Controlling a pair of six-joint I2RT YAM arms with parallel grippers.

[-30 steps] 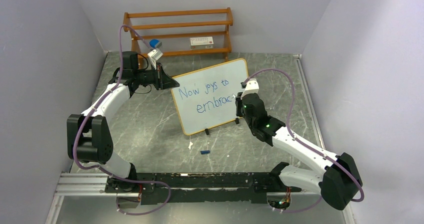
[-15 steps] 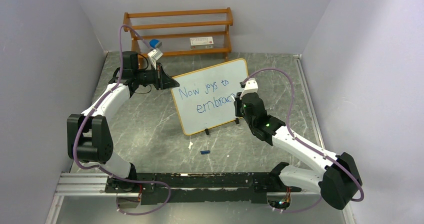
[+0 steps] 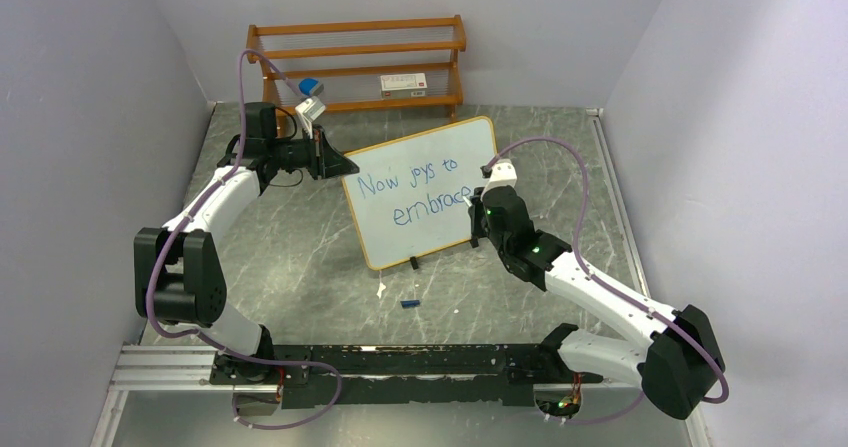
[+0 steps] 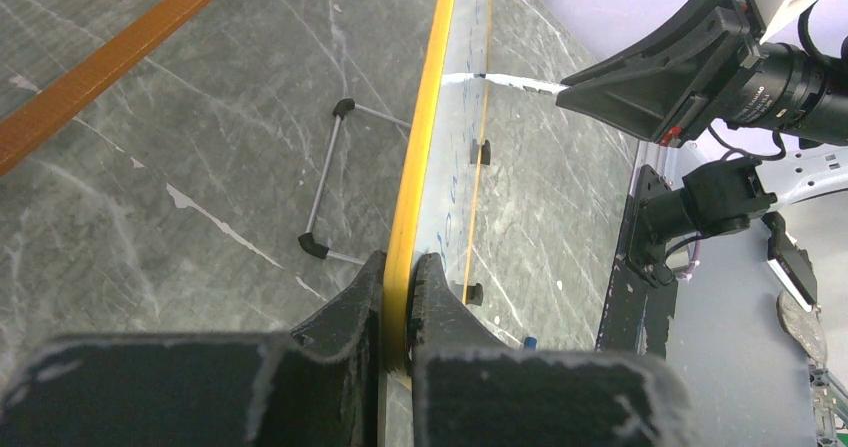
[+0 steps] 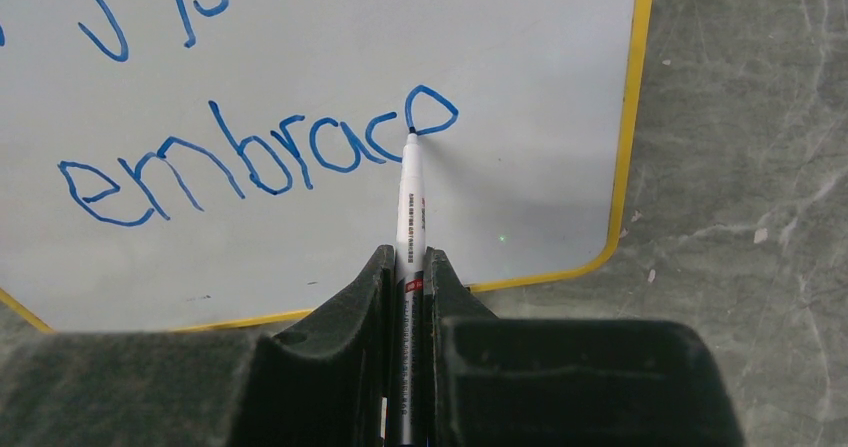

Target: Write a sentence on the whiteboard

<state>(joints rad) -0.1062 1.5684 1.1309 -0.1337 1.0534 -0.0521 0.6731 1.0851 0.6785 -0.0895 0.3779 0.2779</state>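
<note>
The whiteboard [image 3: 440, 162] stands tilted on the table, with an orange-yellow frame. The sentence [image 3: 412, 195] is blue handwriting in two rows: "Now joys to" above "embrace". My left gripper [image 3: 340, 164] is shut on the board's left frame edge [image 4: 425, 137], one finger on each side [image 4: 400, 287]. My right gripper [image 3: 478, 209] is shut on a white marker [image 5: 411, 197] held upright between its fingers [image 5: 408, 267]. The marker's tip touches the board [image 5: 520, 37] at the loop of the last letter of "embrace" [image 5: 250, 157].
A brown wooden shelf rack [image 3: 357, 62] stands at the back wall, holding a blue object [image 3: 308, 86] and a white box [image 3: 403, 83]. A small blue cap [image 3: 409, 304] lies on the table before the board's black feet [image 3: 413, 263]. A wire stand [image 4: 325, 187] props the board from behind.
The right gripper has edged downwards with the marker, and the last letter of "embrace" has taken shape. The left arm and the board have not moved.
</note>
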